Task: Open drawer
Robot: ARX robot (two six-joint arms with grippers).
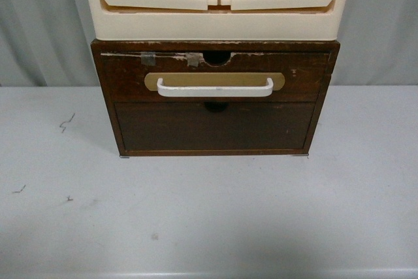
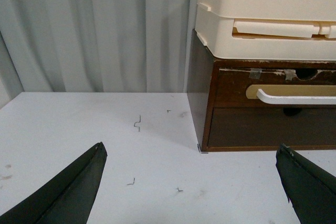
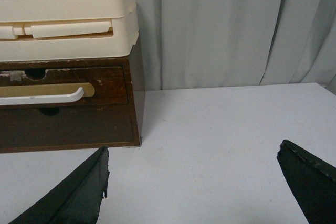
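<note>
The drawer (image 1: 215, 78), the upper and wider front of a worn dark brown wooden chest (image 1: 104, 63), looks fully shut, its face level with the frame around it. Its white bar handle (image 1: 215, 89) lies across a tan oval plate (image 1: 277, 81). Two grey tape bits (image 1: 148, 59) sit beside the half-round notch (image 1: 217, 59) in its top edge. Below it is a plain handleless panel (image 1: 214, 126), and a cream plastic drawer unit (image 1: 215, 27) is stacked on top. The chest stands at the middle of the counter's (image 1: 209, 227) far edge, close to a pale curtain (image 1: 39, 24). The left pincer (image 2: 190, 148) and the right pincer (image 3: 193, 148) are both spread wide and hold nothing. Each hangs over bare counter well short of the chest, one off toward either side edge (neither arm shows in the front view). So the task seems to be at its very first step, the approach, with nothing yet touched. The next move probably calls for one pincer to line up with the handle, straddle the bar, close on it, and pull straight toward the near edge. A level pull looks wise, since the chest might otherwise slide or tip its cream load.
</note>
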